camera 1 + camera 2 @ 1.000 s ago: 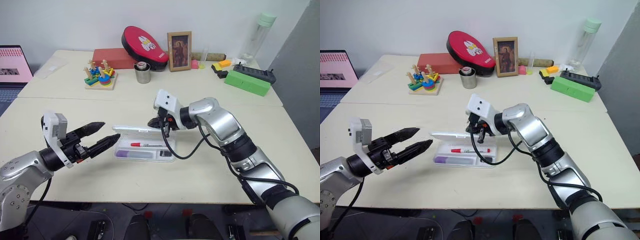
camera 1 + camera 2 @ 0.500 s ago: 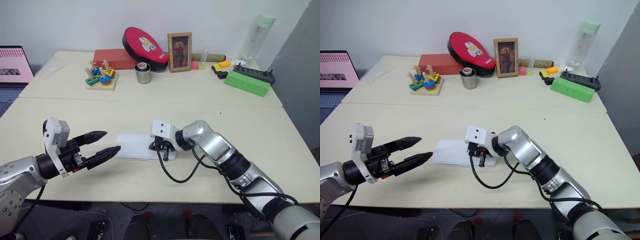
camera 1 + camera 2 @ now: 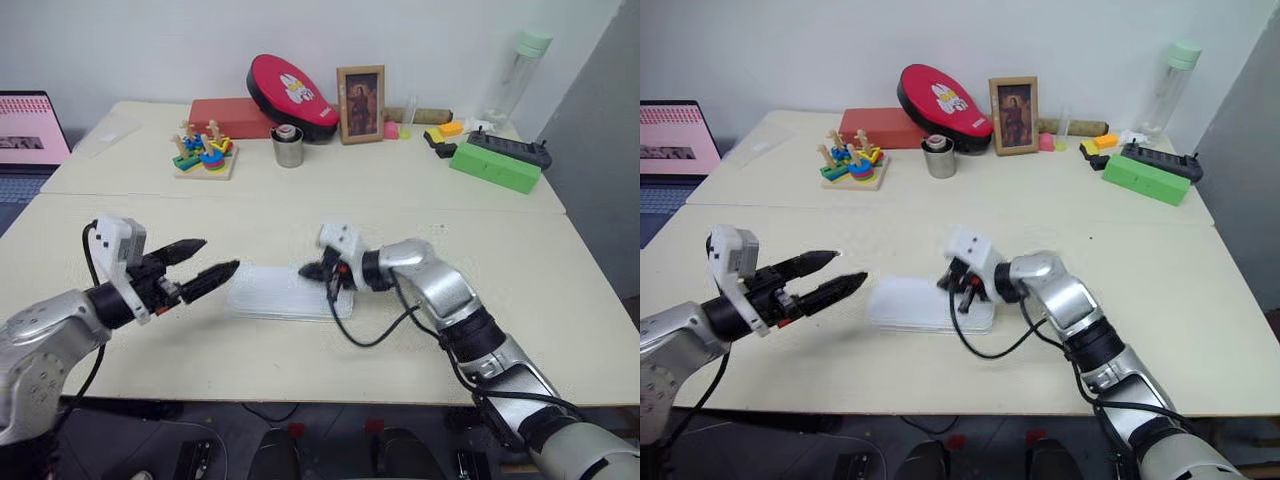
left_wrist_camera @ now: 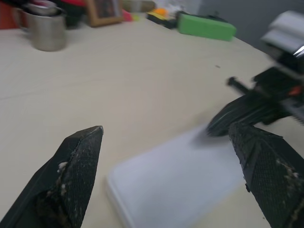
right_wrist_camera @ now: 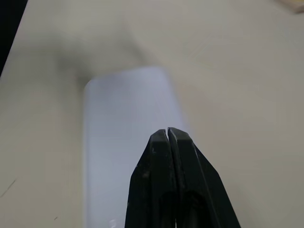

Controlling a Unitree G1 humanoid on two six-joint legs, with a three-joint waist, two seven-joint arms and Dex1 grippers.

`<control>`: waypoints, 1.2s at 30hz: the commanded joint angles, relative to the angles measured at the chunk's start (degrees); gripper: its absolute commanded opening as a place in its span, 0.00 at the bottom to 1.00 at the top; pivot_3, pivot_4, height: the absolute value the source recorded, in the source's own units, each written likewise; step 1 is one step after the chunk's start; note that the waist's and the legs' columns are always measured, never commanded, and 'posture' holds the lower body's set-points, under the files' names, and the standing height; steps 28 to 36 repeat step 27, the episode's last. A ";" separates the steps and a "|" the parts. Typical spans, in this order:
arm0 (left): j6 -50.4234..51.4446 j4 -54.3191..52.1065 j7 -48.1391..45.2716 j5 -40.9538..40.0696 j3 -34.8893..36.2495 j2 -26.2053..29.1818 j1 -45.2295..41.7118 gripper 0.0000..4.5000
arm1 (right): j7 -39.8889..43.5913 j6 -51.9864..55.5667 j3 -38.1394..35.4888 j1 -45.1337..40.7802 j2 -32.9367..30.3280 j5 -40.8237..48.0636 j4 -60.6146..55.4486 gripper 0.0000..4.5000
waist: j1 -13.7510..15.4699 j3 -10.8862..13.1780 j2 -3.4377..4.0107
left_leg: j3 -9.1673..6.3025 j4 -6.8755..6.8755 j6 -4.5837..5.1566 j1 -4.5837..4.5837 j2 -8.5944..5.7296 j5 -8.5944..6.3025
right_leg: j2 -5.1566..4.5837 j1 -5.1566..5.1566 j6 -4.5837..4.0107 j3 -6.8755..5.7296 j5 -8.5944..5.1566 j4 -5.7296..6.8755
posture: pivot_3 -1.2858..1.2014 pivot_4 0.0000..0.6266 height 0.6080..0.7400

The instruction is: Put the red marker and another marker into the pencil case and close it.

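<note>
The pencil case (image 3: 280, 292) lies flat and closed on the near table, its white lid down. The red marker and the other marker are hidden. My right gripper (image 3: 311, 270) is shut, with nothing between its fingers. It points left over the right end of the pencil case (image 5: 123, 114); I cannot tell whether it touches the lid. My left gripper (image 3: 217, 257) is open, level, just left of the case and aimed at it. In the left wrist view its fingers (image 4: 80, 156) frame the pencil case (image 4: 175, 185) and the right gripper (image 4: 237, 116).
At the back of the far table stand a wooden stacking toy (image 3: 203, 155), a metal cup (image 3: 287, 146), a red oval pouch (image 3: 292, 95), a picture frame (image 3: 359, 90), a green box (image 3: 494, 166) and a bottle (image 3: 522, 70). A laptop (image 3: 30, 125) sits at the far left.
A second ago the lid stood up and both markers showed inside. The right gripper pressed the lid down, then rose slightly. The left gripper stayed about where it was, left of the case.
</note>
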 commanded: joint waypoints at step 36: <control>-17.48 33.96 -4.03 21.69 -6.99 1.86 -17.28 1.00 | -7.53 3.34 -15.84 7.46 -15.21 6.41 -8.66 0.99 | -0.18 -0.07 -0.12 | 0.06 -0.08 0.01 -0.01 -0.01 -0.01 | -0.02 0.07 -0.04 0.03 -0.03 -0.06 | 0.52 0.24 1.00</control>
